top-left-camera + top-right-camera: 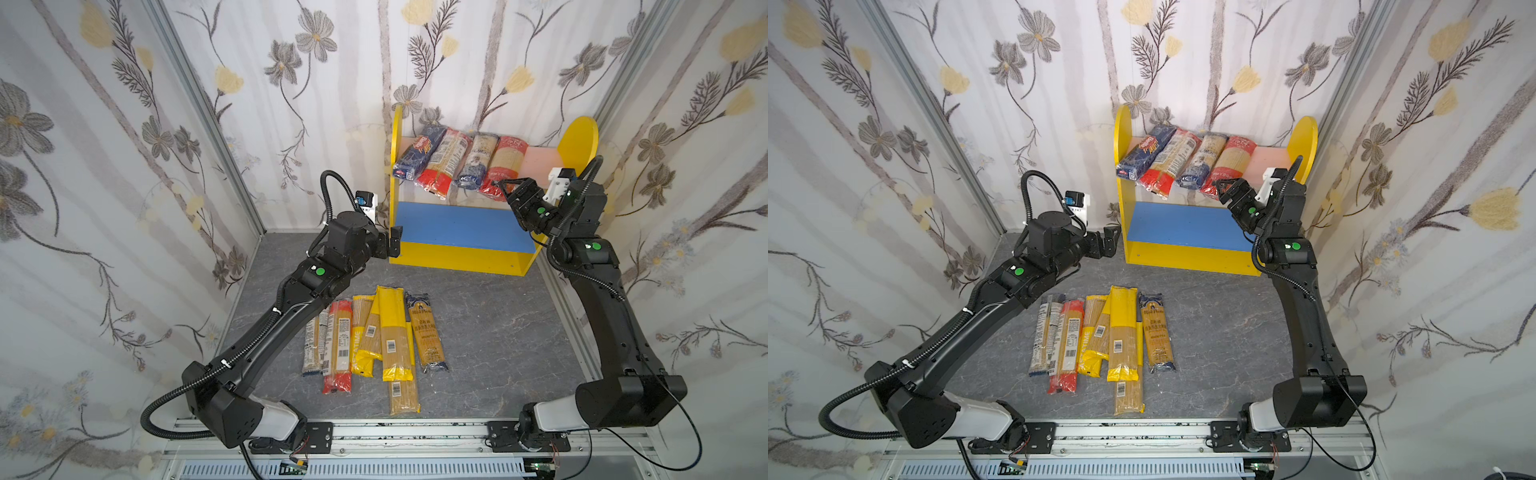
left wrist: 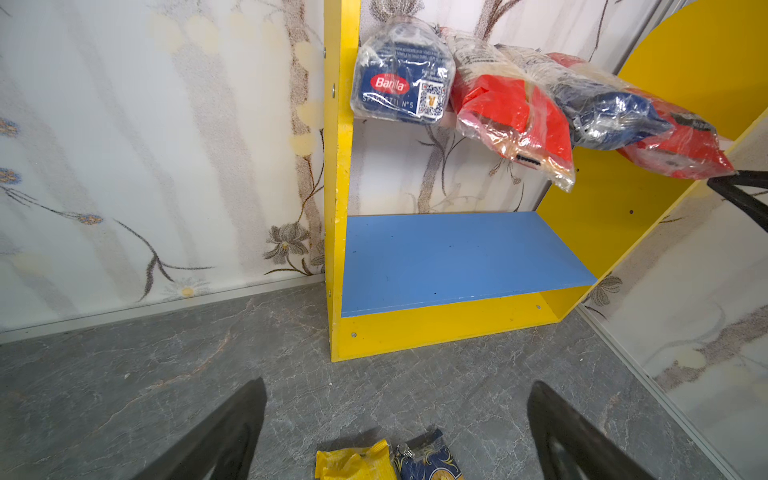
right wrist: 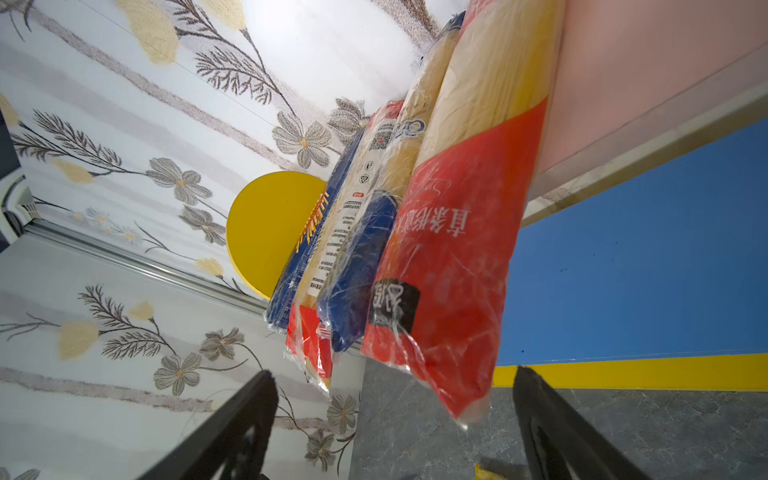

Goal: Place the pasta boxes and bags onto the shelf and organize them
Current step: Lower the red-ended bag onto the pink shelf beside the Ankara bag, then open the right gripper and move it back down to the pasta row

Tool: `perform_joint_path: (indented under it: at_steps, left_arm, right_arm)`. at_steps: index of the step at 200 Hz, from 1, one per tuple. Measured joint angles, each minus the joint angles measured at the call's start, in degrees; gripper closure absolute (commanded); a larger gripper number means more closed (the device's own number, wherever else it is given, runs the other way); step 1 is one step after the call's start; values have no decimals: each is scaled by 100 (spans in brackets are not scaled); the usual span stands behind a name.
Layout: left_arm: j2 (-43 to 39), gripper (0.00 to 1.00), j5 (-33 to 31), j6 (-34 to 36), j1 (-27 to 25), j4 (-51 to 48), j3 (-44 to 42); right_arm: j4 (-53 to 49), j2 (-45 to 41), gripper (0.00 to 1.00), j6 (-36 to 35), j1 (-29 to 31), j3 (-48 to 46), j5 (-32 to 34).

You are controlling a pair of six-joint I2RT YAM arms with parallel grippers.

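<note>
The shelf (image 1: 457, 253) (image 1: 1187, 259) stands against the back wall. Four pasta packets lie side by side on its pink upper board (image 1: 536, 160), their ends overhanging the front. My right gripper (image 1: 505, 187) (image 1: 1223, 187) (image 3: 392, 372) is open at the rightmost, red-ended packet (image 1: 505, 162) (image 3: 449, 257). That packet's end hangs between the fingers, and neither finger presses it. My left gripper (image 1: 392, 243) (image 1: 1111, 241) (image 2: 397, 386) is open and empty beside the shelf's left panel. Several more packets (image 1: 374, 336) (image 1: 1100, 336) lie in a row on the floor.
The blue lower board (image 1: 457, 224) (image 2: 449, 257) carries nothing. Flowered walls close in on both sides and behind. A metal rail (image 1: 415, 432) with both arm bases runs along the front edge. Grey floor shows between the packets and the shelf.
</note>
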Motion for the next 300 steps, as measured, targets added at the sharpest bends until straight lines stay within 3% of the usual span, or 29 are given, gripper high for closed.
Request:
perform_joint_path:
  at_steps: [48,106,154,173,210,300]
  left_arm:
    - [-83,0,50,-2,0,0,-90]
    - [-83,0,63,42,0,0,-90]
    - [-114,0,-44,136,0,0,-92]
    - [-107,0,-68,155,0,0,-92]
    - [-46,0,-92,168,7,0,-92]
    - [105,0,-105,81,11,2,-15]
  right_arm:
    - [546,37,12,446,90,-227,70]
    - [820,732,18,846,85,271,162]
    - [562,1108,67,907,90,809,188]
    - [168,1399,78,780,85,1412,160]
    - [-741,2031,91,428,-15,2614,-188]
    - [-1803,3036,94,-339,-326,4216,-1222]
